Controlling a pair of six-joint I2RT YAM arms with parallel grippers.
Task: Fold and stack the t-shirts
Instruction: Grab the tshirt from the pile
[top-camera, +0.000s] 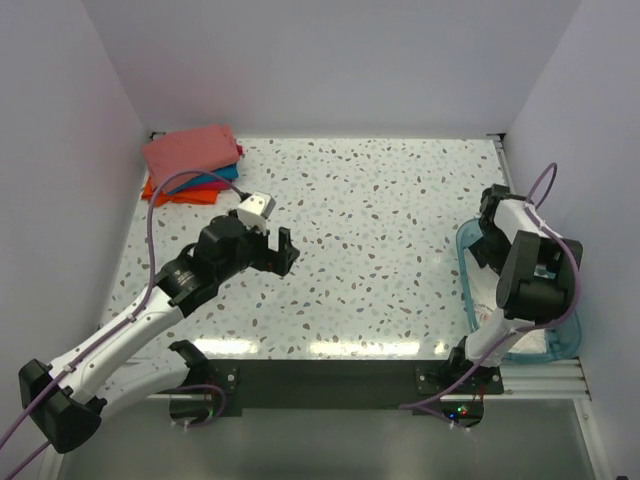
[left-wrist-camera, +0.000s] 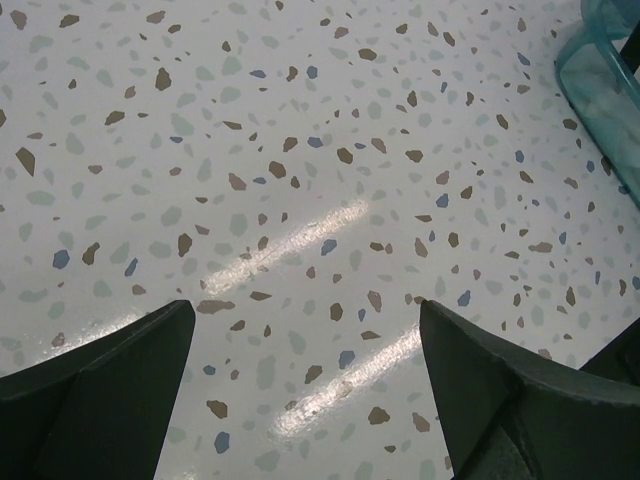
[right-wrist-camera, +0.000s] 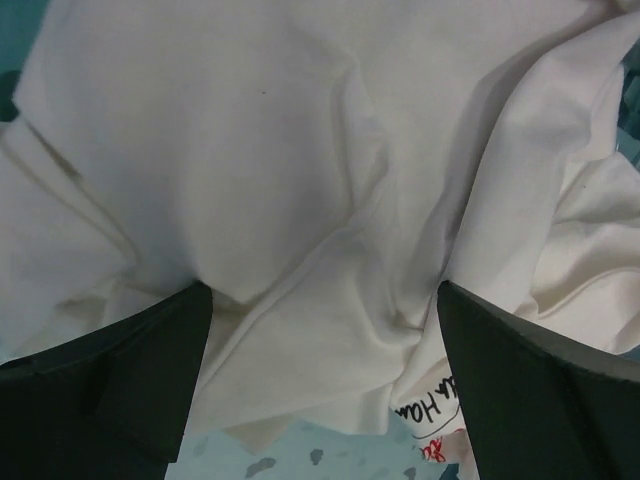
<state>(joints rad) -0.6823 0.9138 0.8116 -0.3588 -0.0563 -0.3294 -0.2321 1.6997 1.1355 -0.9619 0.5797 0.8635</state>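
The right wrist view best shows the crumpled white t-shirt (right-wrist-camera: 300, 150), right jaws wide over it; overhead, the arm mostly hides it in the bin (top-camera: 465, 280). Left jaws gape over the speckled table (left-wrist-camera: 300, 150). The folded t-shirts (top-camera: 190, 155) sit stacked far-left.

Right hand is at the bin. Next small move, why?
Probably lower the right hand slightly and close on the crumpled white t-shirt: the hand is open with a fold between its tips, and the shirt lies in the teal bin.
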